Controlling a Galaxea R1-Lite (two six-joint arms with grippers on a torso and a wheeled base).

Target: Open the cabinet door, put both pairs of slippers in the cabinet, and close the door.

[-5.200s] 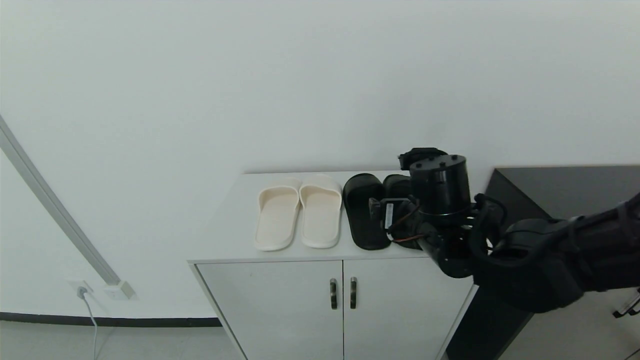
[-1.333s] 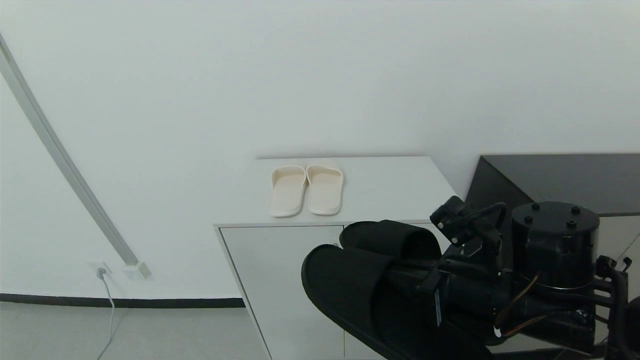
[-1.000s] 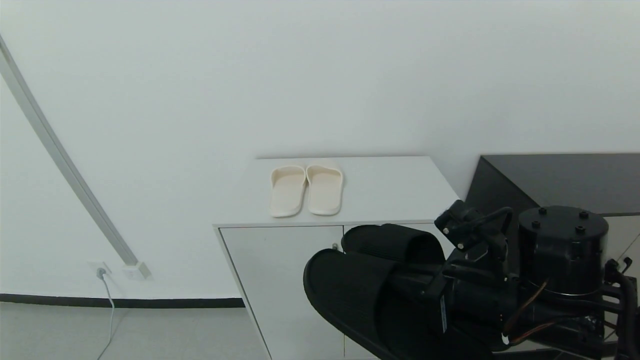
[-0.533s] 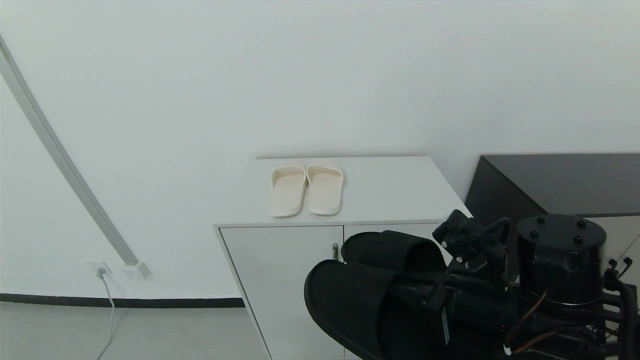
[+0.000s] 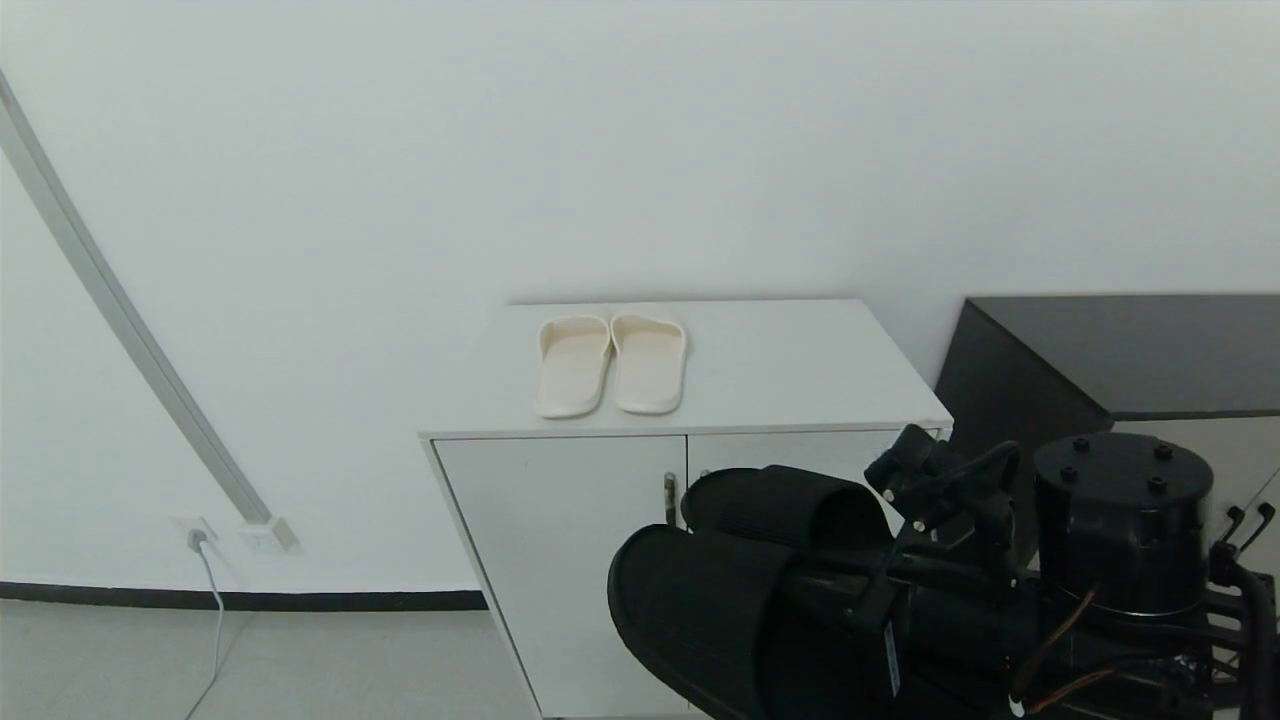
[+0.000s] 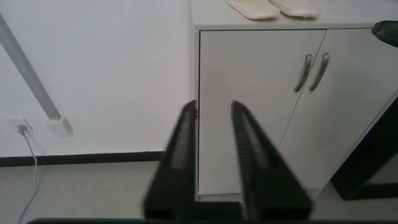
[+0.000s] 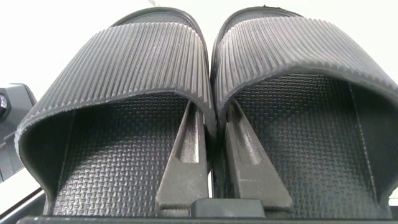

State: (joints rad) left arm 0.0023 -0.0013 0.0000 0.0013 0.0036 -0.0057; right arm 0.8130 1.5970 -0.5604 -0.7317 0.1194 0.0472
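Note:
A pair of black slippers (image 5: 740, 580) hangs in the air in front of the white cabinet's right door. My right gripper (image 7: 213, 109) is shut on the black slippers (image 7: 143, 74), one finger inside each, pinching their inner walls together. A cream pair of slippers (image 5: 610, 363) lies on the cabinet top (image 5: 790, 360), left of middle. Both doors are closed, with two metal handles (image 5: 669, 498) side by side at the centre. My left gripper (image 6: 214, 107) is low in front of the left door (image 6: 249, 93), some way off, open and holding nothing.
A black cabinet (image 5: 1130, 350) stands directly right of the white one. On the left wall, a grey conduit (image 5: 120, 320) runs diagonally down to a socket (image 5: 190, 535) with a cable trailing to the floor. Bare floor lies left of the cabinet.
Five seconds ago the black slippers lay on the cabinet top by my right gripper; now they are held off it, nearer me, before the right door. The camera has pulled back and shifted.

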